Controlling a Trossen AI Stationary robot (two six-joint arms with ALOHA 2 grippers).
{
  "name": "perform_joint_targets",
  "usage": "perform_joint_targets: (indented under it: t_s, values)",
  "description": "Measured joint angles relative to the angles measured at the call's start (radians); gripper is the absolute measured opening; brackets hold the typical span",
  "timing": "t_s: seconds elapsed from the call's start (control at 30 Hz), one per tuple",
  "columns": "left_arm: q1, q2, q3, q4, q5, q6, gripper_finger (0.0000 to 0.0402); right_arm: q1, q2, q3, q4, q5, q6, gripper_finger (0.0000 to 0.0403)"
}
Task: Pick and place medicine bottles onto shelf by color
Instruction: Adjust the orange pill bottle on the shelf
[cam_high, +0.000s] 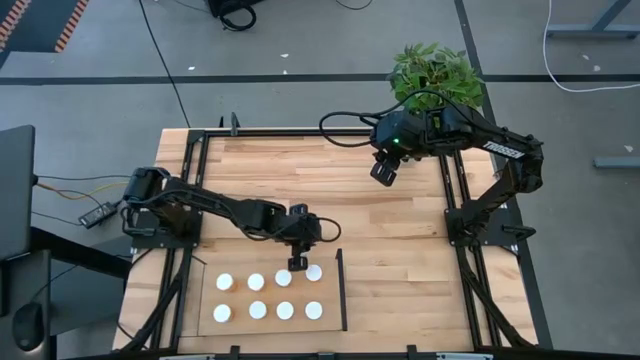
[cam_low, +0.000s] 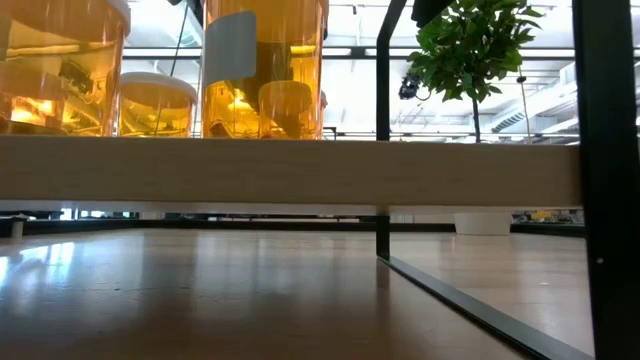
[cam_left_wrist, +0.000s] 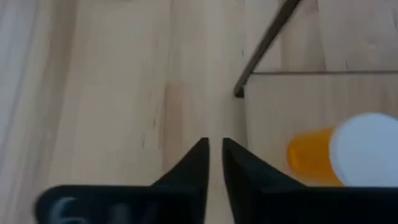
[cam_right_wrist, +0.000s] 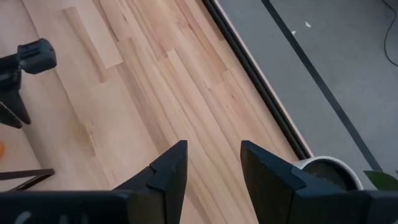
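Note:
Several small orange medicine bottles with white caps stand in two rows on the pale-wood shelf, which has a black strip along its right edge. In the low view the bottles loom above the shelf's edge. My left gripper hovers at the shelf's far edge. It is shut with nothing between its fingers, and one bottle stands just beside them. My right gripper hangs open, high over the table's far right.
A potted plant stands beyond the table's far right corner, its white pot showing in the right wrist view. Black frame rails run along the table's sides. Bare planks lie to the right of the shelf.

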Motion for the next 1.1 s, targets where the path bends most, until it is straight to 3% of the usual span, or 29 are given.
perform_joint_targets:
  t_s: [0.17,1.1]
  values:
    - [-0.001,0.006,0.0,0.006,0.001,-0.004,0.0006,0.0,0.0,0.0,-0.006,0.0,0.0,0.0157]
    - [-0.105,0.006,0.0,0.03,0.034,-0.08,0.0004,0.0,0.0,0.0,-0.007,-0.023,-0.006,0.0157]
